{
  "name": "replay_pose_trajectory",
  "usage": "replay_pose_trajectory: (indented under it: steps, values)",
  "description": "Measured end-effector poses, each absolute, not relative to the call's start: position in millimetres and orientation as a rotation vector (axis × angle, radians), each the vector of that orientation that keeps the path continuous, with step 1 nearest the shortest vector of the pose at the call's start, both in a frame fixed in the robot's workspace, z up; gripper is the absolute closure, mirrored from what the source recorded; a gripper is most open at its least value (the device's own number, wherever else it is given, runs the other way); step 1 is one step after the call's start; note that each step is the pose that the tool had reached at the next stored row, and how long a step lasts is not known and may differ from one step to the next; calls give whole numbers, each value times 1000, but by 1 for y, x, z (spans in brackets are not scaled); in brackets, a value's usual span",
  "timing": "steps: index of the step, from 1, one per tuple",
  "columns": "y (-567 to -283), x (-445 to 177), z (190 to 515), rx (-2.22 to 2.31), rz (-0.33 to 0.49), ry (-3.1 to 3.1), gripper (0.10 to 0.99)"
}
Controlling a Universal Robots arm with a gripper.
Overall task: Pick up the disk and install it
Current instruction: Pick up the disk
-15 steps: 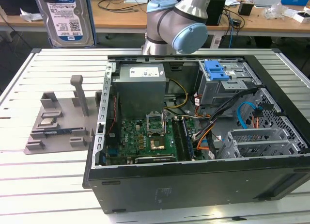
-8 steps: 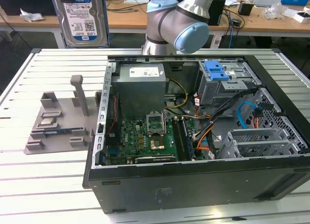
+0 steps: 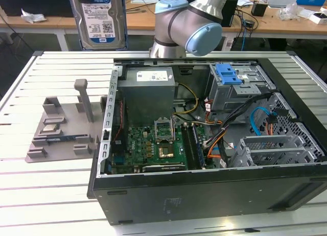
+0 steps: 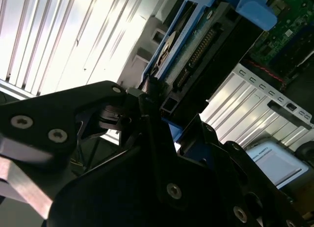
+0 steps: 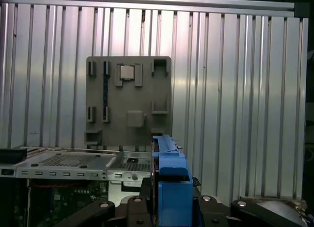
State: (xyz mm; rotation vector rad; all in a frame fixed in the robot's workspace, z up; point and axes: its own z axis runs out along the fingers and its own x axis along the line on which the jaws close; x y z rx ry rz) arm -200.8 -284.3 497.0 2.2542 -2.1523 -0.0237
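The disk, a silver hard drive with a white-and-blue label, hangs upright high above the slatted table at the exterior view's upper left, well clear of the open computer case. In the second wrist view my gripper is shut on the disk, its black fingers clamping the end of the blue bracket. The first wrist view shows the disk edge-on between the black fingers of the gripper, above the table and the case's rim.
Inside the case sit a grey metal cage with a blue latch, a large grey box and the green motherboard. A grey parts fixture lies on the table beside the case. The arm's elbow stands behind the case.
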Motion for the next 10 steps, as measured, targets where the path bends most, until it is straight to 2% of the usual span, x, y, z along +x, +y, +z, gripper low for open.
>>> replay_pose_trajectory:
  steps: [10]
  values:
    - [-284,-136,497,2253,-25,-2152,714]
